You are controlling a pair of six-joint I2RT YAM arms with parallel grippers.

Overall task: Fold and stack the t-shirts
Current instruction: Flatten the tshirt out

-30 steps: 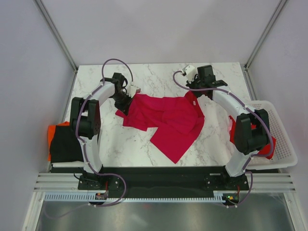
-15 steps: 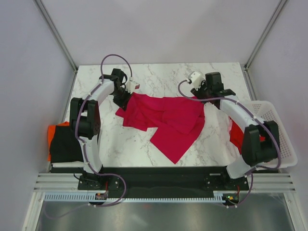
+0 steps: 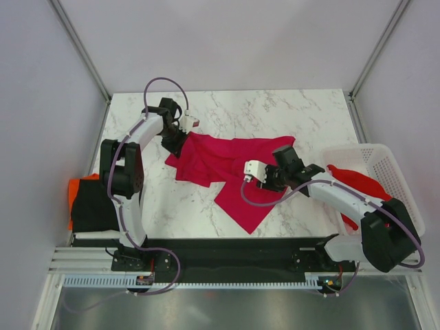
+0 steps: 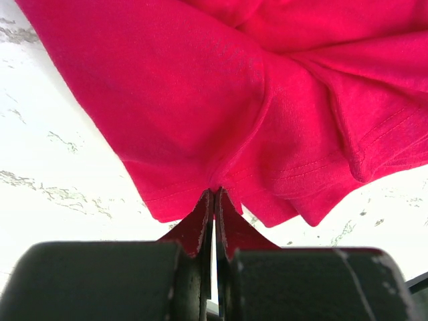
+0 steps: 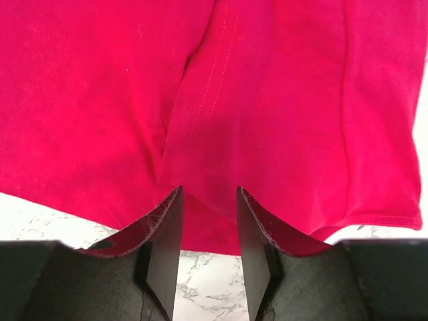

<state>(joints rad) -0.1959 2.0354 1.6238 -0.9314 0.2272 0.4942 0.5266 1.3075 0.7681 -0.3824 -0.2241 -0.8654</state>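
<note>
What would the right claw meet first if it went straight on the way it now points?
Most likely the crimson t-shirt: the open right claw points at its cloth, which fills the view just beyond its tips. The exact gap is unclear.

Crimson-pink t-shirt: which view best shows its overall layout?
Top external: nearly the whole crimson-pink t-shirt shows, rumpled. Left wrist shows only the edge pinched by the left end effector; right wrist, a hem before the open right end effector.
</note>
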